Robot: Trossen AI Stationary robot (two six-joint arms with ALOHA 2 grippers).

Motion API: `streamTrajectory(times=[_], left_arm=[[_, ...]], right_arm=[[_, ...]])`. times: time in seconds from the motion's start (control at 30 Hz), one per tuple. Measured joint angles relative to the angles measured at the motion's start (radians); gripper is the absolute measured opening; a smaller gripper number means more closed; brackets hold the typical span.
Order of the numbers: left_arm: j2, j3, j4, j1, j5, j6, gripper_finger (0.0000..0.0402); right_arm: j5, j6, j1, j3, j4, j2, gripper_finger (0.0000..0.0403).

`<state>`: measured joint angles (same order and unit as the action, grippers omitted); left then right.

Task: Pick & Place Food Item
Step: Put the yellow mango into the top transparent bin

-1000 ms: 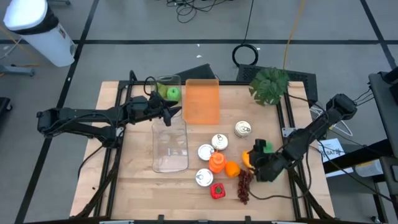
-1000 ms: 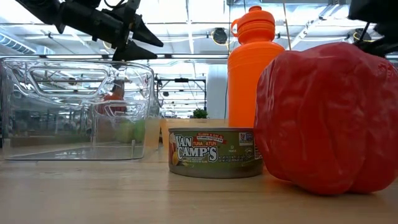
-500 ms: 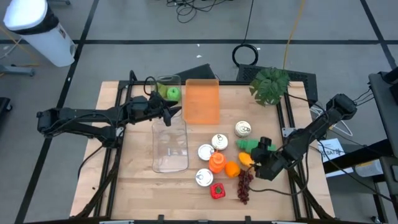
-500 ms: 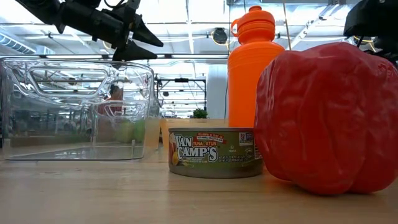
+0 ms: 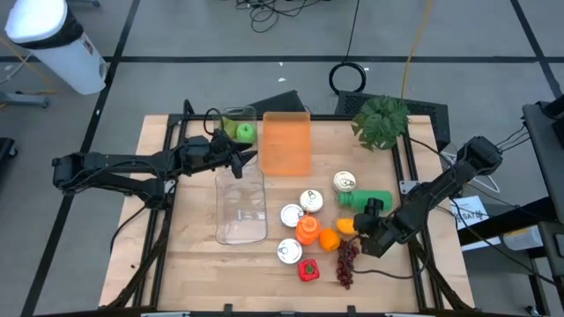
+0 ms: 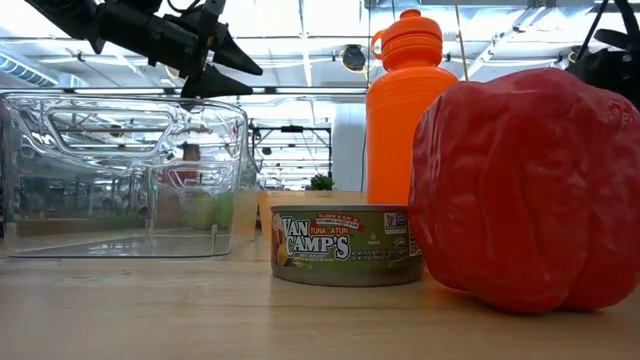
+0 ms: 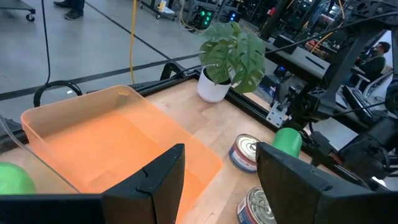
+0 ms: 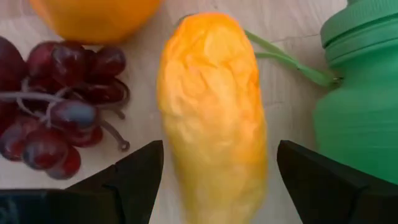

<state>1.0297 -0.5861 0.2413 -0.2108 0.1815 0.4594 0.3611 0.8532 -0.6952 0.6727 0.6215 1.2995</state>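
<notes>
A: Where's the mango (image 8: 211,118)?

B: Right of the bench's centre, hemmed between grapes (image 8: 59,93) and green bottle (image 8: 360,93). Right gripper (image 8: 214,186) straddles it, jaws wide, nothing held.

A: Left gripper (image 7: 214,186)?

B: Parted, empty, above the clear bin (image 5: 240,204).

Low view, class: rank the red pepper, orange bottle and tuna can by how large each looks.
1. red pepper, though it sits closest to the camera, which inflates it.
2. orange bottle.
3. tuna can.

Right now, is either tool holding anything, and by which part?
Nothing is held: the right tool stands open around the yellow mango; the left tool is open.
</notes>
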Motion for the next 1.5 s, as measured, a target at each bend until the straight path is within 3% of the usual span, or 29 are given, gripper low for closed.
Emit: streamTrajectory(times=[0.13,0.47,0.67,0.8,1.03,1.3,1.5], left_arm=[[0.0,0.0,0.0,0.0,0.0,0.0,0.0209],[0.0,0.0,-0.001,0.0,0.0,-0.011,0.0209],[0.0,0.0,-0.001,0.0,0.001,-0.007,0.0209],[0.0,0.0,0.0,0.0,0.003,0.093,0.0209],[0.0,0.0,0.002,0.0,0.003,0.068,0.0209],[0.0,0.0,0.006,-0.002,0.003,0.053,0.0209],[0.0,0.0,0.008,-0.003,0.005,0.049,0.0209]], right_arm=[[0.0,0.03,0.0,-0.009,-0.007,0.001,0.0274],[-0.048,0.048,0.001,-0.025,-0.012,-0.017,0.0185],[-0.081,0.029,0.011,0.012,-0.004,-0.102,0.0193],[-0.073,-0.024,0.011,0.037,-0.024,-0.161,0.0192],[-0.066,-0.158,0.011,0.041,-0.154,-0.267,0.019],[0.02,-0.359,0.015,0.041,-0.274,-0.384,0.019],[0.166,-0.535,0.015,0.041,-0.335,-0.481,0.0193]])
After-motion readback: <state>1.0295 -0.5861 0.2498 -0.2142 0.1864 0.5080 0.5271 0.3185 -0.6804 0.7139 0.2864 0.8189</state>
